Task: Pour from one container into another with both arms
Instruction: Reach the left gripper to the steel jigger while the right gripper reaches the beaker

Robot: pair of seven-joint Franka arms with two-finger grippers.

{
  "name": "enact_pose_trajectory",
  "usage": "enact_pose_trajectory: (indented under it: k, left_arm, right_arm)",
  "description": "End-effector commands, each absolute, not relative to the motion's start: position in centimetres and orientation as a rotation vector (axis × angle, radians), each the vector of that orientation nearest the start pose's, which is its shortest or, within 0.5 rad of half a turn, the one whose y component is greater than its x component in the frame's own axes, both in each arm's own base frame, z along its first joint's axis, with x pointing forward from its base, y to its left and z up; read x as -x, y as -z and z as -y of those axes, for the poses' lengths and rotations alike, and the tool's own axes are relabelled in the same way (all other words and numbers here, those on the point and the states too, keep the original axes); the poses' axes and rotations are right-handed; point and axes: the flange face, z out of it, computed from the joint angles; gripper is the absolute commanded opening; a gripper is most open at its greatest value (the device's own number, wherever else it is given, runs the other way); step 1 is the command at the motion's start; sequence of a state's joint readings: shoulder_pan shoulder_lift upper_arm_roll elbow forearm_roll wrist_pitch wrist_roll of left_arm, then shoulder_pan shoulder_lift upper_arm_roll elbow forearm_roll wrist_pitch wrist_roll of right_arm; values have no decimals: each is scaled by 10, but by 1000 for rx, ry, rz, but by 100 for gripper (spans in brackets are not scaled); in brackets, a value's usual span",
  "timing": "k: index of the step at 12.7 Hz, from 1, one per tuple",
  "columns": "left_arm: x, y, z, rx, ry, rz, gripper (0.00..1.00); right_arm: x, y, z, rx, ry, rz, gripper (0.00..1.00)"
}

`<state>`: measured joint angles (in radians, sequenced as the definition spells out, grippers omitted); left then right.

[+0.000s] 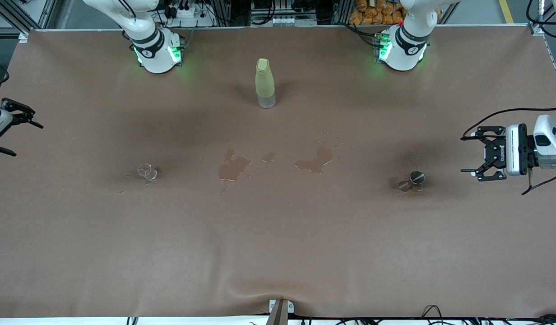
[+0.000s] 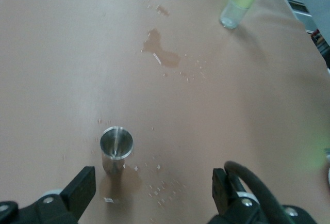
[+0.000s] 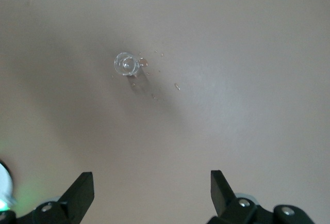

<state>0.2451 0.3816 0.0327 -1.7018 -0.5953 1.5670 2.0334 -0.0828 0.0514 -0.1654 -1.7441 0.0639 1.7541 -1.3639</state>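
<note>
Front view: left tool (image 1: pixel 471 154), right tool (image 1: pixel 17 132) spread wide, empty; lettering unreadable.

You see only the base, lower links and gripper end of each arm in the front view; the picture's edges cut off the rest. The right gripper (image 1: pixel 14 131) sits half out of the picture at the right arm's end of the table, its body cropped. In both wrist views you get just the finger (image 2: pixel 80 188) tips, the gripper bodies cut away. The bottle (image 2: pixel 240 2) loses its top in the left wrist view and is blurred. Whether the glass cup (image 1: pixel 147 171) holds liquid is too small to tell.
</note>
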Motion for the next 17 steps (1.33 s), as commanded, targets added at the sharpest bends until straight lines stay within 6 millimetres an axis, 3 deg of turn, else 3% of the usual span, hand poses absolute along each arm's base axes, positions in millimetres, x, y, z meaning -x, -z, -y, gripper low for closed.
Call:
enact_pose_trajectory:
  k: [1,3,6,10,12,15,17]
  left_arm:
    - [-592,-323,-116,-1581,-494,1760,100]
    - [-588,-298,-132,-1564,-510,1739,100]
    - [-588,-256,-143,-1480,-673,1704,100]
    - [-593,-229,-139,-1496,-767,1599,100]
    - [-593,-205,-135,-1499,-796,1531,100]
    - [-593,-183,-131,-1467,-841,1523,100]
    - [-589,-156,-126,-1450,-888,1478,100]
  right_arm:
    - [-557,-522,130,2404,73,1976,100]
    - [-557,-508,131,2339,78,2062,100]
    - [-557,-480,133,2307,97,2129,100]
    - [-559,-438,137,2266,151,2160,100]
    - [-564,-417,137,2221,201,2176,100]
    - [-570,-377,145,2140,284,2177,100]
    - [-573,-347,147,2073,358,2171,100]
